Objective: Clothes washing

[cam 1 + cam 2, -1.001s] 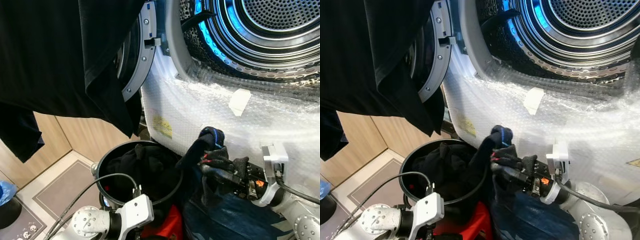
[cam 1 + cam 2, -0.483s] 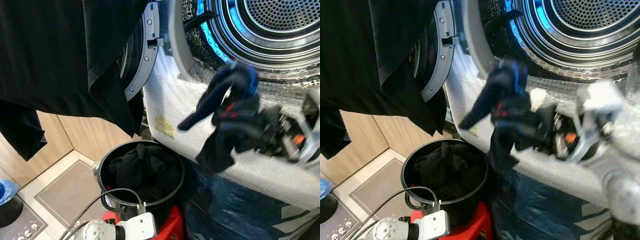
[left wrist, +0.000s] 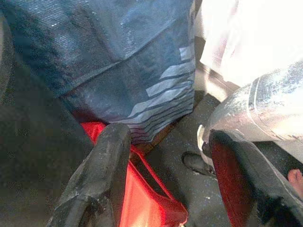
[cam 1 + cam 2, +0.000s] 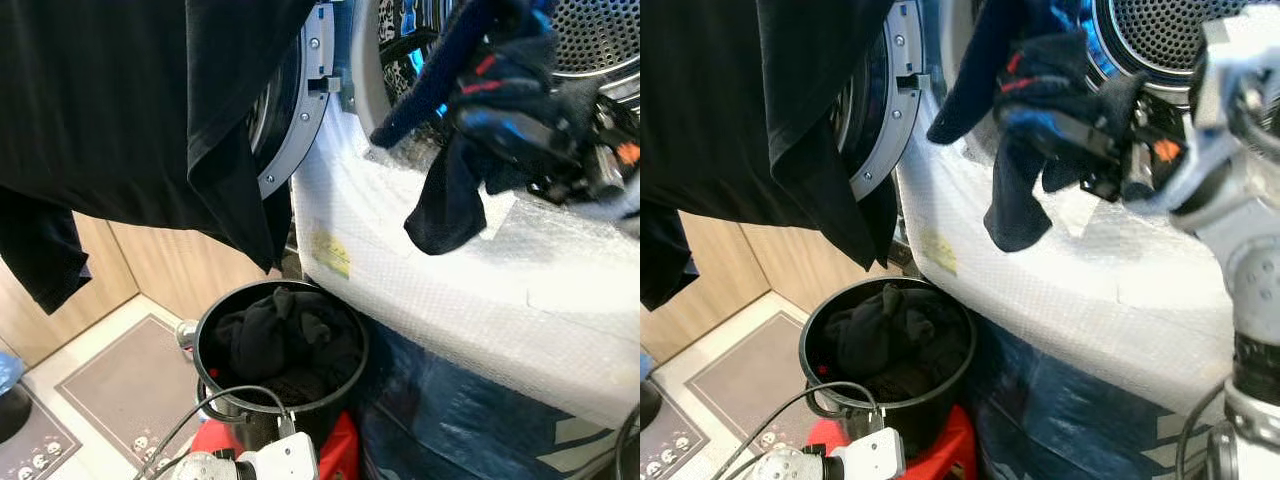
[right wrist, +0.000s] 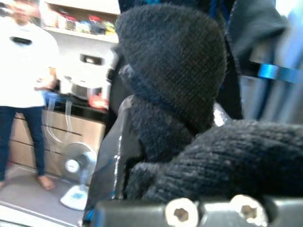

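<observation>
Your right gripper [image 4: 560, 150] is clamped on the dark sock [image 4: 470, 130]; carry it well past the drum [image 4: 590, 40] rim before you let go.

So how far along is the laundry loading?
In hand: the right pincer holds a dark sock, raised in front of the washer, whose door is open. Left: more dark clothes still fill the bucket. The left pincer hangs open and idle, low down.
</observation>
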Robot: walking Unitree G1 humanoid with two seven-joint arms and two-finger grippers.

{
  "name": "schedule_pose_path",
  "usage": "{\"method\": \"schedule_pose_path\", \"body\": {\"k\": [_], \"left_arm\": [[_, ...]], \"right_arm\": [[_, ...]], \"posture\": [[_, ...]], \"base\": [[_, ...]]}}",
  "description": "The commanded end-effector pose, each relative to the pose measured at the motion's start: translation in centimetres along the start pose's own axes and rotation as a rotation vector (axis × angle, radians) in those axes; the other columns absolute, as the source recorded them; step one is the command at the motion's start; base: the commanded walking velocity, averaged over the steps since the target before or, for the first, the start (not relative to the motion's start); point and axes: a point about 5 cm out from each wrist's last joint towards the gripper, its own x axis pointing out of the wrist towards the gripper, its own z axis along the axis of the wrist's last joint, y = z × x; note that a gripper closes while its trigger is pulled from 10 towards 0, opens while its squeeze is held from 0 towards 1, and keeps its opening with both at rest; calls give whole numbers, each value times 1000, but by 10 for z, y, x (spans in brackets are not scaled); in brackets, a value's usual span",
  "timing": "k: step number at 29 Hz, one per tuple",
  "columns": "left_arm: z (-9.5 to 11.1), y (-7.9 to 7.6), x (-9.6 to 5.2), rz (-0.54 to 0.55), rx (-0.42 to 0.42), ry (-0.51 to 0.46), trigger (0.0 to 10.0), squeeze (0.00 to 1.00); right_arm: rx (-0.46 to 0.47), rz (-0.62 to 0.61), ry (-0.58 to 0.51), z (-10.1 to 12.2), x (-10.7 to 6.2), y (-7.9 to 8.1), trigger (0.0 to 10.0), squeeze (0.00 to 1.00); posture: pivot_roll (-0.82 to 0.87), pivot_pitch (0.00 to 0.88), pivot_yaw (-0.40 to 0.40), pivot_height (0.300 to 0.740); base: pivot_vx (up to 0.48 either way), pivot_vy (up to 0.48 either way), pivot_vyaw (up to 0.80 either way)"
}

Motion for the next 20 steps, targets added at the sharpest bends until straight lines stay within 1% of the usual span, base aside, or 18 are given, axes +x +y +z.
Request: {"method": "schedule_pose_path", "body": {"k": [1, 2, 3, 5, 6, 7, 9, 10, 11, 12, 13, 14, 15, 16, 18, 19, 20], "left_arm": [[0, 0, -2, 13, -2, 5, 10000, 0], [0, -1, -1, 14, -3, 5, 10000, 0], [0, -2, -1, 19, -6, 4, 10000, 0], [1, -3, 0, 23, -10, 3, 10000, 0], [1, -3, 0, 25, -13, 2, 10000, 0], [1, -3, 0, 25, -13, 2, 10000, 0], [2, -6, 1, 27, -17, 0, 10000, 0], [2, -6, 1, 27, -17, 0, 10000, 0], [2, -7, 1, 27, -20, -1, 10000, 0], [2, -7, 1, 27, -20, -1, 10000, 0], [2, -7, 1, 27, -22, -1, 10000, 0], [2, -8, 1, 28, -25, -2, 10000, 0], [2, -9, 1, 28, -28, -2, 10000, 0], [2, -10, 2, 27, -30, -3, 10000, 0], [2, -12, 2, 25, -33, -4, 10000, 0], [2, -12, 2, 25, -33, -4, 10000, 0], [3, -13, 3, 24, -35, -5, 10000, 0]], "right_arm": [[-23, -87, 51, 3, 2, -12, 10000, 0], [-32, -130, 72, 3, 2, -17, 10000, 0], [-48, -246, 118, 2, 4, -31, 10000, 0], [-48, -329, 155, 1, 6, -42, 10000, 0], [-50, -407, 175, 0, 6, -52, 10000, 0], [-50, -407, 175, 0, 6, -52, 10000, 0], [-64, -554, 220, 2, 6, -70, 10000, 0], [-64, -554, 220, 2, 6, -70, 10000, 0], [-57, -642, 242, 3, 6, -79, 10000, 0], [-57, -642, 242, 3, 6, -79, 10000, 0], [-55, -681, 253, 3, 5, -83, 10000, 0], [-51, -757, 266, 4, 3, -90, 10000, 0], [-34, -860, 275, 4, -2, -98, 10000, 0], [-21, -925, 281, 3, -5, -102, 10000, 0], [-53, -1098, 319, 3, -15, -111, 10000, 0], [-53, -1098, 319, 3, -15, -111, 10000, 0], [-131, -1218, 332, 7, -22, -116, 10000, 0]], "posture": [[-10, 10, -54, 740], [-8, 15, -59, 740], [-7, 18, -63, 740], [-7, 23, -65, 740], [-7, 25, -67, 740], [-7, 25, -67, 740], [-10, 33, -71, 740], [-10, 33, -71, 740], [-11, 36, -72, 740], [-11, 36, -72, 740], [-11, 36, -72, 740], [-12, 39, -73, 740], [-15, 44, -74, 740], [-15, 44, -74, 740], [-18, 51, -75, 740], [-18, 51, -75, 740], [-19, 57, -76, 740]], "base": [[0, 0, 0], [0, 0, 0], [0, 0, 0], [0, 0, 0], [0, 0, 0], [0, 0, 0], [0, 0, 0], [0, 0, 0], [0, 0, 0], [0, 0, 0], [0, 0, 0], [0, 0, 0], [0, 0, 0], [0, 0, 0], [0, 0, 0], [0, 0, 0], [0, 0, 0]]}}
